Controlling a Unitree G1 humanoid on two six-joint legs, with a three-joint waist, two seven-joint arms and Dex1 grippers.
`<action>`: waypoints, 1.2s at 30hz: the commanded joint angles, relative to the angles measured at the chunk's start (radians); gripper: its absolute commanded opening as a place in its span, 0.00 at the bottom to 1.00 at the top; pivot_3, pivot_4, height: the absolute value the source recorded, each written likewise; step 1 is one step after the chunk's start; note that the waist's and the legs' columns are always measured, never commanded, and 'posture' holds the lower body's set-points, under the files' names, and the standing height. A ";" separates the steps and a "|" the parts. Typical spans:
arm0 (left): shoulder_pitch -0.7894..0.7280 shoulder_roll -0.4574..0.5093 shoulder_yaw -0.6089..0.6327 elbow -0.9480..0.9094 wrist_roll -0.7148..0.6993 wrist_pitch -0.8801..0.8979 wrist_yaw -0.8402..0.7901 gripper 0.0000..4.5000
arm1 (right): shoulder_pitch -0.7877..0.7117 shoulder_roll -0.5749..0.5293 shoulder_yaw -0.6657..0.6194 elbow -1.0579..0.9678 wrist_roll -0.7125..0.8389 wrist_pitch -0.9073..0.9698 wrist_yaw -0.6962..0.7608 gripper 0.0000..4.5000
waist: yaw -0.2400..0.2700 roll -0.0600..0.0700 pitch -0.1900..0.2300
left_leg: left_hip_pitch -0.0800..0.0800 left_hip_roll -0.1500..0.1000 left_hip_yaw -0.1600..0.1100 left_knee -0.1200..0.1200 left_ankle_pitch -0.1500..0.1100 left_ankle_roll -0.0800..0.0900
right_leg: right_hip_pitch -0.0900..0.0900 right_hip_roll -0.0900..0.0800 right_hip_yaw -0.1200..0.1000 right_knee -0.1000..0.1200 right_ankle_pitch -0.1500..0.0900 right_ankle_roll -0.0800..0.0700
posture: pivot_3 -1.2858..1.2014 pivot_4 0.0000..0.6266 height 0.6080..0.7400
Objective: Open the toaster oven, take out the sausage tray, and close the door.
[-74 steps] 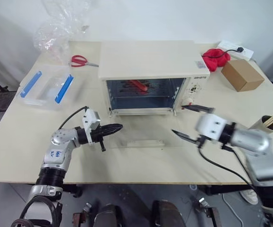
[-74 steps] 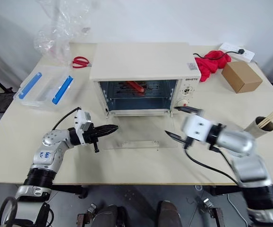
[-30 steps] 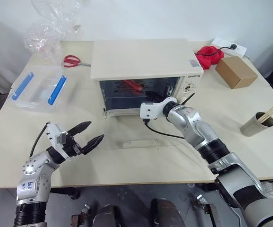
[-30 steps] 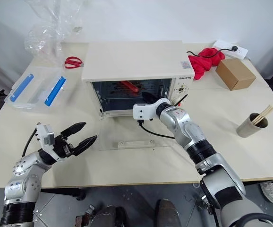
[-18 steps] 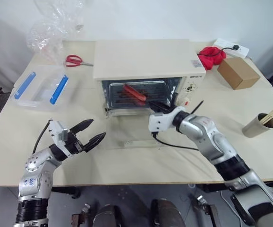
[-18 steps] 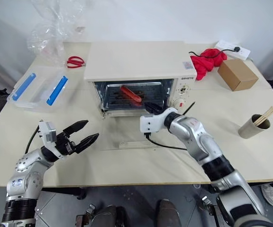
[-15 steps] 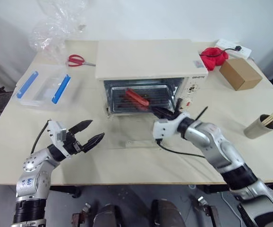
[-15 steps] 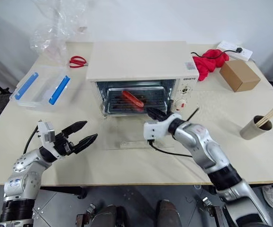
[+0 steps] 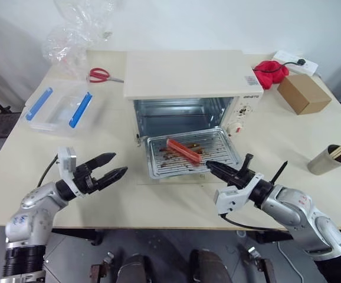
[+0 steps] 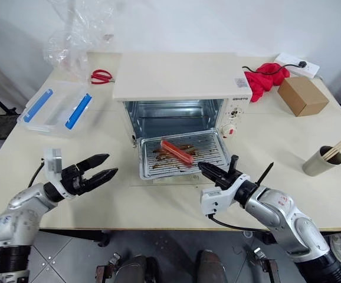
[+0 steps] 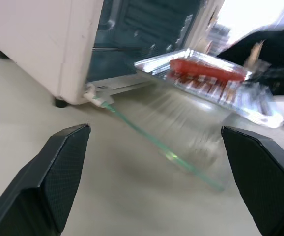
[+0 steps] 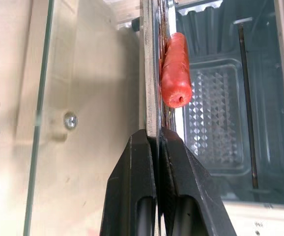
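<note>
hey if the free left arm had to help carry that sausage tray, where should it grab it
Probably the sausage tray rim at its left short edge, coming in level from the left. The raised thin lip suits a pinch, that edge is bare, and the right gripper already grips the front right corner. The left gripper is open.

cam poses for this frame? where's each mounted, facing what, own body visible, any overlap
Head stereo pair: looks down over the table at the toaster oven, both arms showing.
Left wrist: faces the open oven between its spread fingers.
Right wrist: looks along fingers pinching the sausage tray rim.
Shared: tray and sausage show in all views.
</note>
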 commanded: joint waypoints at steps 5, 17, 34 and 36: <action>-0.140 0.109 0.025 -0.036 -0.314 0.529 0.190 1.00 | -0.021 -0.017 -0.030 -0.070 0.038 -0.077 0.019 0.00 | 0.000 0.000 0.000 | 0.001 0.000 -0.001 0.000 0.000 0.000 | 0.001 0.000 0.000 0.001 0.000 0.000 | 0.52 0.24 1.00; -0.361 -0.097 0.065 0.113 -0.619 0.851 0.740 0.96 | -0.105 0.011 -0.007 -0.046 0.076 -0.087 0.090 0.00 | 0.001 -0.001 0.001 | 0.002 -0.001 -0.003 0.001 0.001 0.001 | 0.003 0.000 0.001 0.001 0.000 0.000 | 0.52 0.24 1.00; -0.282 -0.074 -0.082 0.138 -1.140 0.677 1.163 0.00 | -0.139 0.033 0.009 -0.012 0.132 -0.070 0.149 0.00 | 0.002 -0.001 0.001 | 0.004 -0.002 -0.005 0.001 0.001 0.001 | 0.005 0.000 0.004 0.001 0.000 0.000 | 0.52 0.24 1.00; -0.278 -0.086 -0.069 0.159 -1.140 0.681 1.178 0.00 | -0.137 0.039 0.004 -0.012 0.174 -0.047 0.169 0.00 | 0.003 -0.001 0.001 | 0.004 -0.002 -0.004 0.001 0.001 0.001 | 0.005 0.000 0.004 0.001 0.000 0.000 | 0.52 0.24 1.00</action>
